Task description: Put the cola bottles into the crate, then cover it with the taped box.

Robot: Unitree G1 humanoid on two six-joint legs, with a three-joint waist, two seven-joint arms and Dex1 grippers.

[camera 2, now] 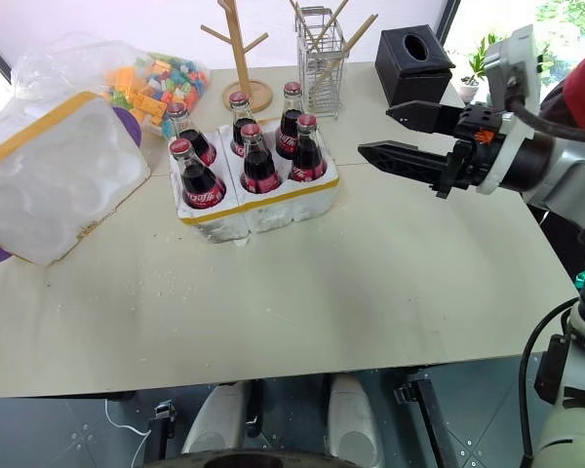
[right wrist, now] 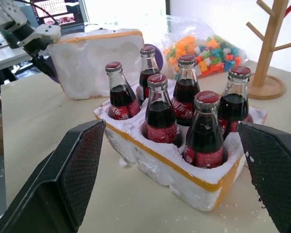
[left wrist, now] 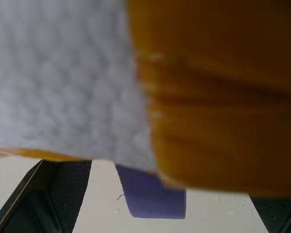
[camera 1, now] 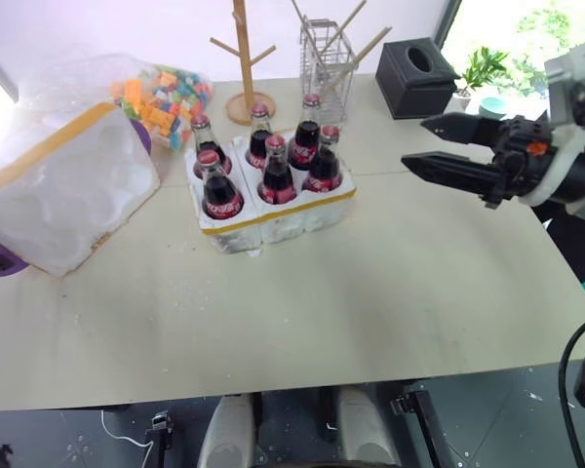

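Right wrist view showed six cola bottles point(right wrist: 161, 116) standing in the crate point(right wrist: 157, 162) between the right gripper point(right wrist: 177, 182)'s wide-spread fingers; the taped box point(camera 1: 58, 190) was fully in frame at the upper left, and the left gripper point(right wrist: 36, 41) by it also stood wide.

Both eye views look from high above, forward and down on the desk point(camera 1: 302, 312), and share the crate point(camera 1: 283, 219) near the upper middle. The right wrist view looks level at this crate from near. The left wrist view is pressed very close against the taped box point(left wrist: 63, 82).

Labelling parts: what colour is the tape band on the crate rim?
Yellow, on the crate; clearest in the right wrist view.
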